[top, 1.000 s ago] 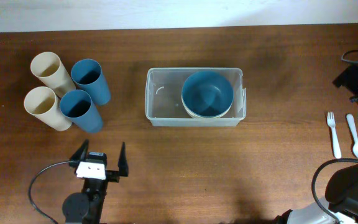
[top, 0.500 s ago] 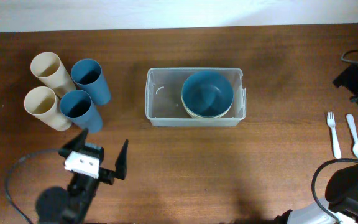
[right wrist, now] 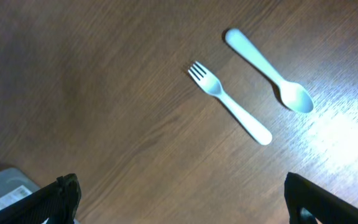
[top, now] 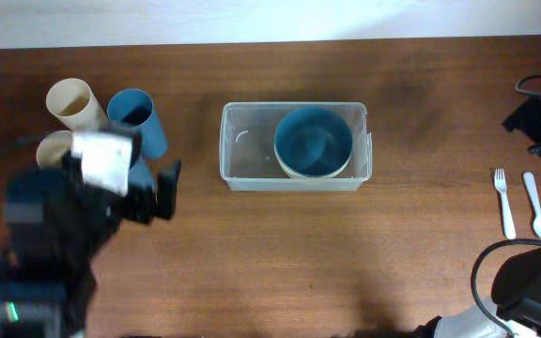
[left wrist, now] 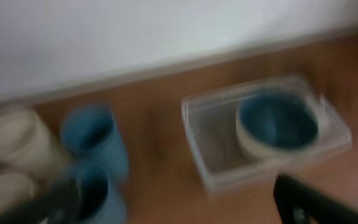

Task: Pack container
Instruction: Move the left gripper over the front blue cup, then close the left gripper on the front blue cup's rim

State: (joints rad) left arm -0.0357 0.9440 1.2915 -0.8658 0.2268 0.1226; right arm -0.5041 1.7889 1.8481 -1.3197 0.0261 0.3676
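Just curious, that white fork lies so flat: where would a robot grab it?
Probably pinch the fork across its slim handle, straight down from above: it lies flat on the table, clear of the spoon, so only its long edges can be pinched.

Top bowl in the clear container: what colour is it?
The top bowl is blue, nested in a cream bowl; clearest in the overhead view.

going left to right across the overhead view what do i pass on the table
far cream cup → blue cup → container with the blue bowl in its right part → fork → spoon
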